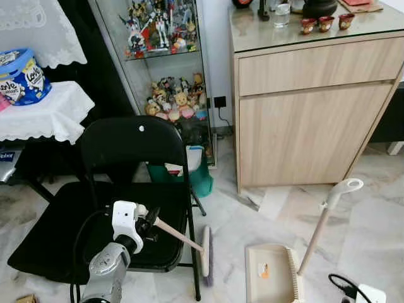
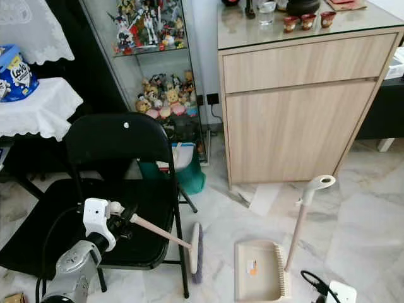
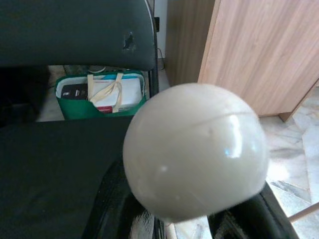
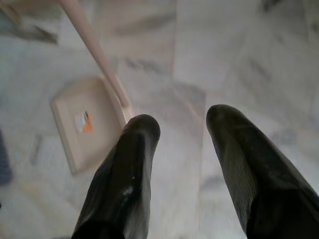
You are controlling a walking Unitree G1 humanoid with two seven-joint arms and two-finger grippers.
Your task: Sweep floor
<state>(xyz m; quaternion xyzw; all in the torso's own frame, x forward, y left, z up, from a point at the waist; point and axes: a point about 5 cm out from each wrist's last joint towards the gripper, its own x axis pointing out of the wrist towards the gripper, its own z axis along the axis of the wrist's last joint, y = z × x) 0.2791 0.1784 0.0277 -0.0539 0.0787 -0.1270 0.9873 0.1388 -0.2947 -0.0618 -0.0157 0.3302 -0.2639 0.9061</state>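
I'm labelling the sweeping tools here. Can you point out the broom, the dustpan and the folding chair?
broom (image 1: 206, 251), left eye view, on the brush head at the floor.
dustpan (image 1: 268, 273), left eye view, on its flat tray.
folding chair (image 1: 132, 146), left eye view, on the black backrest.

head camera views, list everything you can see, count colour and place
broom: 1, pale handle, head on the floor by the chair's front leg
dustpan: 1, cream, upright handle, on the marble floor right of the broom
folding chair: 1, black, left of centre
wooden cabinet: 1, light wood, against the wall
small cups: 3, reddish, on the cabinet top
glass display case: 1, holds figurines
green bag: 1, behind the chair
left gripper: shut on the broom handle
right gripper: open above the floor
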